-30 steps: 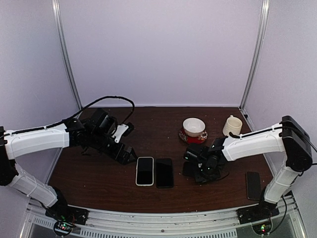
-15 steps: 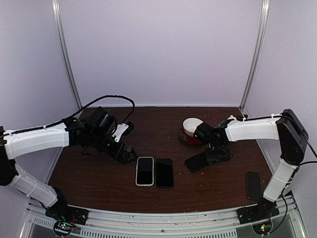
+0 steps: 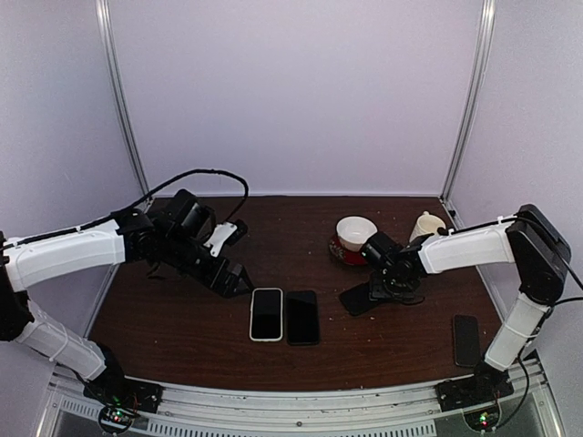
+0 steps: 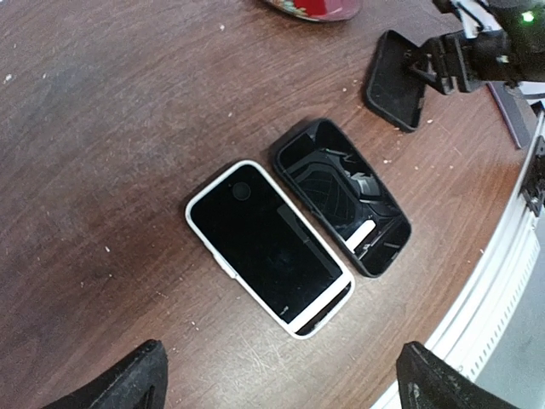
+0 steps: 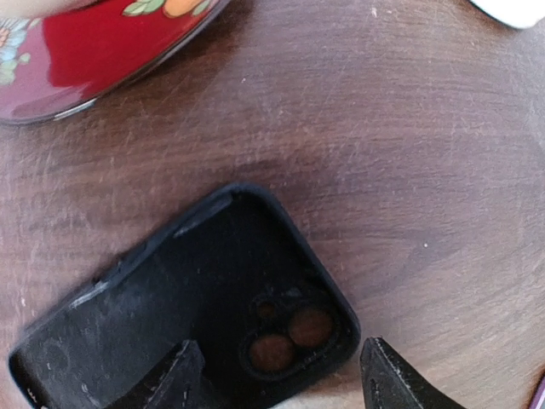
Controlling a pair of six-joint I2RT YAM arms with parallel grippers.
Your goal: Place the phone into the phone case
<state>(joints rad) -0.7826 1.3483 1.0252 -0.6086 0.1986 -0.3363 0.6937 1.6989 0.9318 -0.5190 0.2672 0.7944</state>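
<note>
Right gripper [image 3: 390, 284] spread over the soft black case [image 5: 183, 319]

Its fingers [image 5: 180, 379] stand apart, straddling the camera-hole end of that case. The case lies hollow side up on the table [image 3: 182, 328], near a red saucer [image 5: 94, 51] that holds a bowl [image 3: 356, 230]. The left gripper [image 4: 281, 383] hangs with its jaws wide apart above the white-rimmed phone [image 4: 268, 247], which lies screen up. A black-rimmed phone lies just beside it, screen up. A dark phone [image 3: 466, 340] lies near the right arm's base.
</note>
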